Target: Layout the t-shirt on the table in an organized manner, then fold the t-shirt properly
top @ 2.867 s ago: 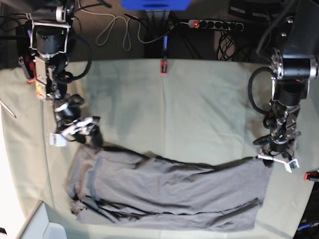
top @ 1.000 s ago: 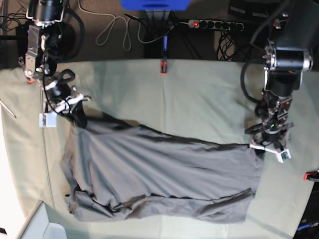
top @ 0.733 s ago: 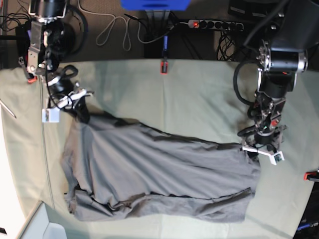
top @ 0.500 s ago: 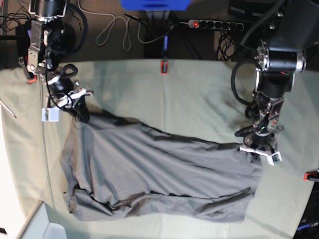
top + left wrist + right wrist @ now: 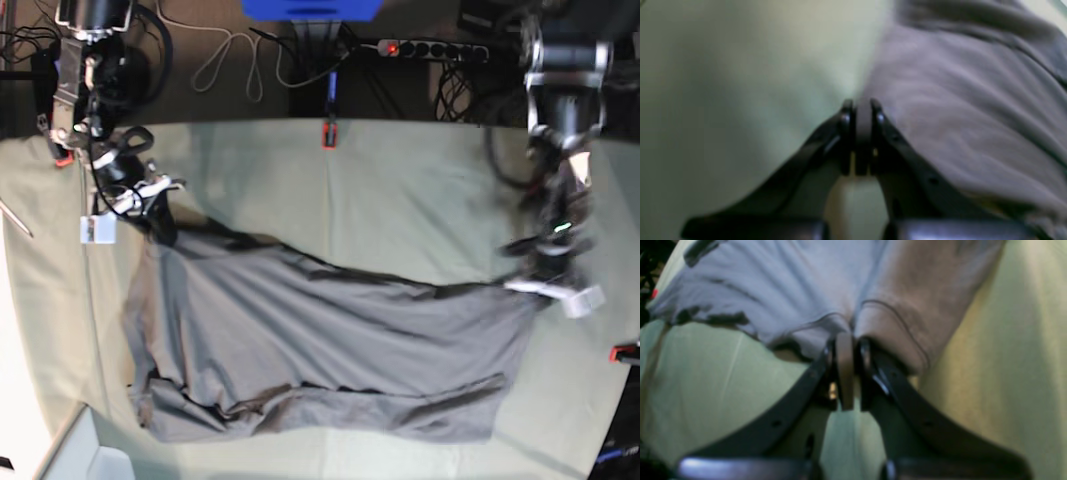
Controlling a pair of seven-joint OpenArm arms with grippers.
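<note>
My left hand (image 5: 858, 110) is fully closed on the edge of the t-shirt (image 5: 330, 350). My right hand (image 5: 846, 346) is likewise clamped on a hemmed edge of it. The t-shirt lies spread lengthwise across the near half of the tabletop (image 5: 400, 190), stretched between both hands.

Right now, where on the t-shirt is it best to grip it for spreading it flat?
Probably at its two far corners, each taken from the table's outer end: the t-shirt lies lengthwise between the end effectors, and the far edge sags, so pulling apart would straighten it.
</note>
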